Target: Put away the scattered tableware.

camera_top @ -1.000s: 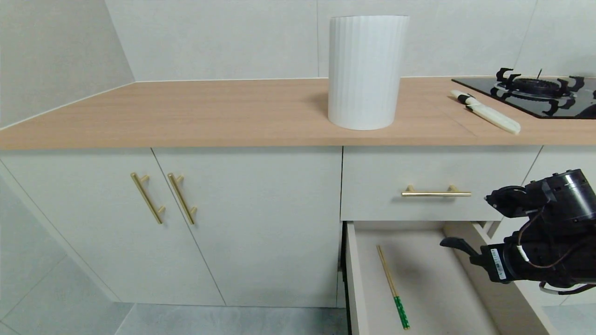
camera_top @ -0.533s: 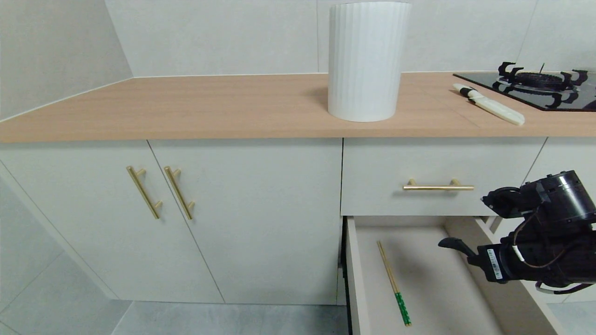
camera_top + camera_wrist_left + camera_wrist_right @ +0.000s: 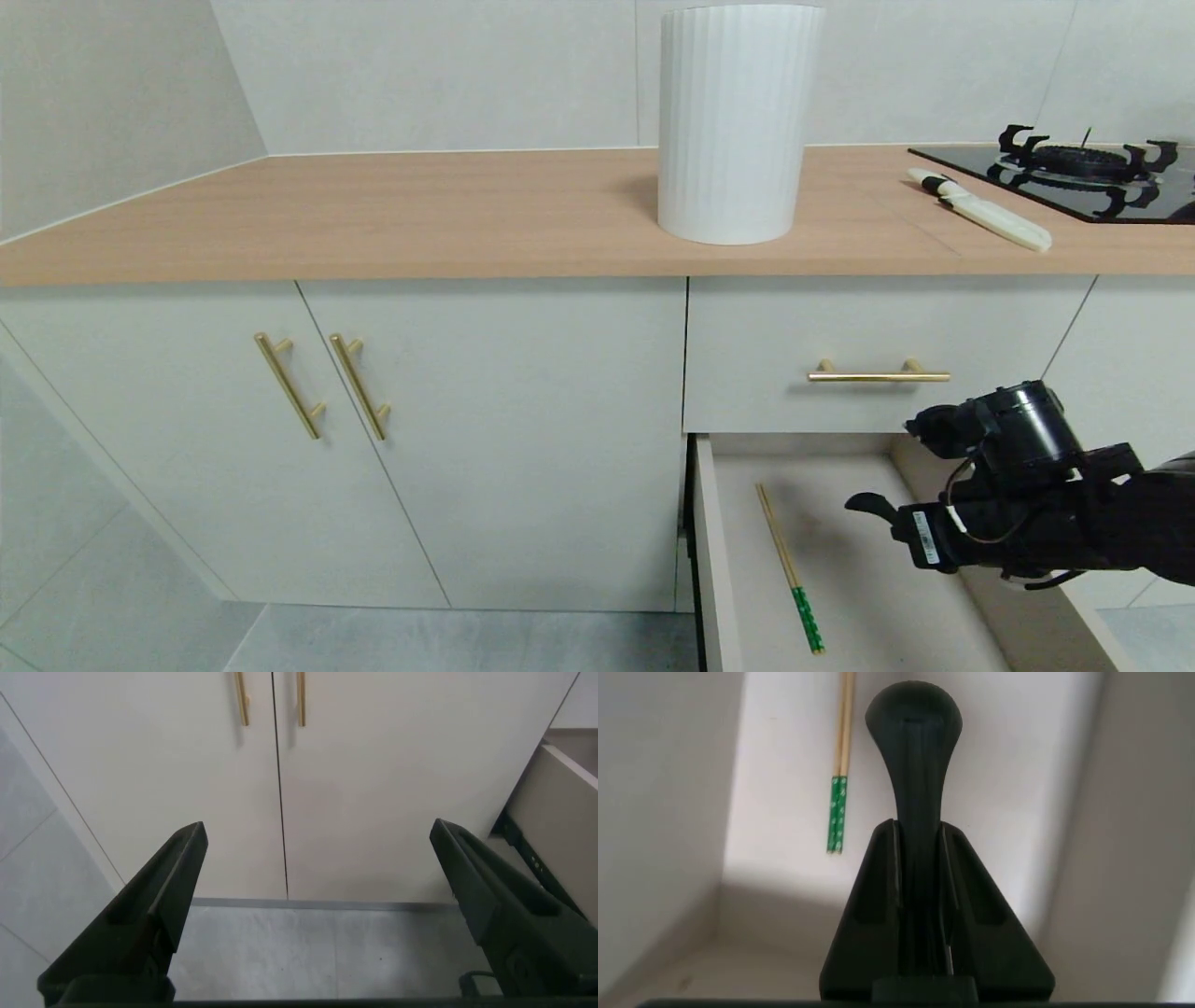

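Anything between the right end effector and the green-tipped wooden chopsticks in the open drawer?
Only bare pale drawer floor lies between the right end effector and the green-tipped wooden chopsticks, per head view.

Right tool [image 3: 861, 504] farther left over the open drawer [image 3: 709, 560] (nearer the chopsticks [image 3: 789, 583] than before)

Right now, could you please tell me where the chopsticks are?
In the head view, the chopsticks lie in the open lower drawer at lower right, left of the right gripper.
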Motion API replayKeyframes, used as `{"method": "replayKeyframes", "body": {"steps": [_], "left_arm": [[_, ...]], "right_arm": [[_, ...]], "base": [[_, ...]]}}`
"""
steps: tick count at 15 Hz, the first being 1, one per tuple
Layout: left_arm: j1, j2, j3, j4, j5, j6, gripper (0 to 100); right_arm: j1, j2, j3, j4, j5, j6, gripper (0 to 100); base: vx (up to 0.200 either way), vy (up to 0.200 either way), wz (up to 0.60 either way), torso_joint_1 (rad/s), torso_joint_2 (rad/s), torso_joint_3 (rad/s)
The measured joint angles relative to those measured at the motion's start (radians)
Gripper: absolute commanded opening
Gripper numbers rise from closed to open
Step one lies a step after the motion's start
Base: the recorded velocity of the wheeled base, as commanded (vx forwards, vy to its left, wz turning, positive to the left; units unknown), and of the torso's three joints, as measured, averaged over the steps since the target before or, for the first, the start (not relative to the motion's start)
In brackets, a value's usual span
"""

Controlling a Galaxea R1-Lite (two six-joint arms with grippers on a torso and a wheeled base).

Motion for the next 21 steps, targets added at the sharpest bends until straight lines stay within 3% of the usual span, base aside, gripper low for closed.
{"method": "replayKeyframes", "body": {"steps": [5, 8, 20, 21], "left_arm": [[0.000, 0.000, 0.000, 0.000, 0.000, 0.000, 100], [0.000, 0.000, 0.000, 0.000, 0.000, 0.000, 100], [0.000, 0.000, 0.000, 0.000, 0.000, 0.000, 100], [0.000, 0.000, 0.000, 0.000, 0.000, 0.000, 100]], "right_arm": [[0.000, 0.278, 0.038, -0.313, -0.060, 0.031, 0], [0.001, 0.397, 0.067, -0.426, -0.067, 0.032, 0], [-0.002, 0.508, 0.077, -0.471, -0.076, 0.032, 0], [-0.002, 0.510, 0.076, -0.471, -0.082, 0.032, 100]], "base": [[0.000, 0.000, 0.00, 0.000, 0.00, 0.000], [0.000, 0.000, 0.00, 0.000, 0.00, 0.000], [0.000, 0.000, 0.00, 0.000, 0.00, 0.000], [0.000, 0.000, 0.00, 0.000, 0.00, 0.000]]}}
